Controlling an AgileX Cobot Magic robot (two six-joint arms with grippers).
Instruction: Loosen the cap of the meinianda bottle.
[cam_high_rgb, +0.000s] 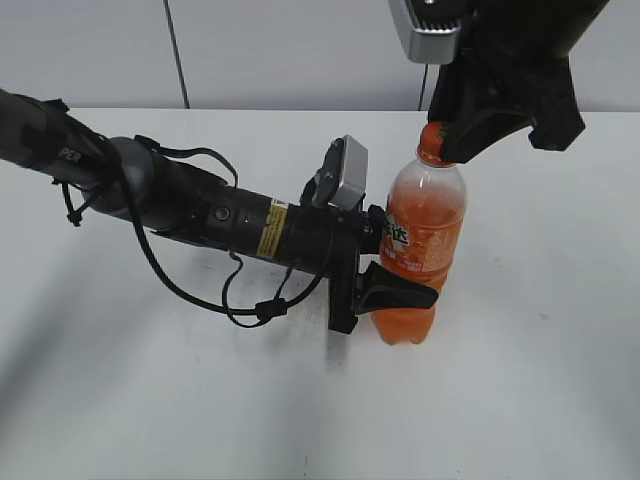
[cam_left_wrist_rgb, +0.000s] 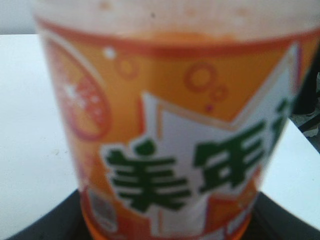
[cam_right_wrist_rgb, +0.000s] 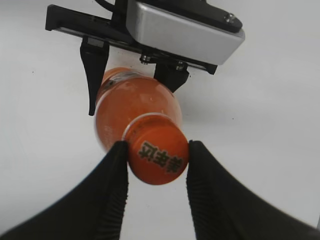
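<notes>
The meinianda bottle (cam_high_rgb: 425, 215) stands upright on the white table, filled with orange drink. My left gripper (cam_high_rgb: 400, 268) comes in from the left and is shut on its labelled body. The label fills the left wrist view (cam_left_wrist_rgb: 170, 135), with the dark jaws (cam_left_wrist_rgb: 170, 231) at the lower corners. The orange cap (cam_high_rgb: 432, 143) is on the neck. My right gripper (cam_high_rgb: 452, 132) reaches down from above. In the right wrist view both ribbed fingers (cam_right_wrist_rgb: 157, 156) press the sides of the cap (cam_right_wrist_rgb: 159, 156), which has dark characters on top. The bottle (cam_right_wrist_rgb: 135, 97) and the left gripper (cam_right_wrist_rgb: 132, 75) show below it.
The white table (cam_high_rgb: 540, 380) spreads around the bottle. The left arm with its cables (cam_high_rgb: 200, 215) lies low across the left half of the table. A pale wall (cam_high_rgb: 280, 50) stands behind the table's far edge.
</notes>
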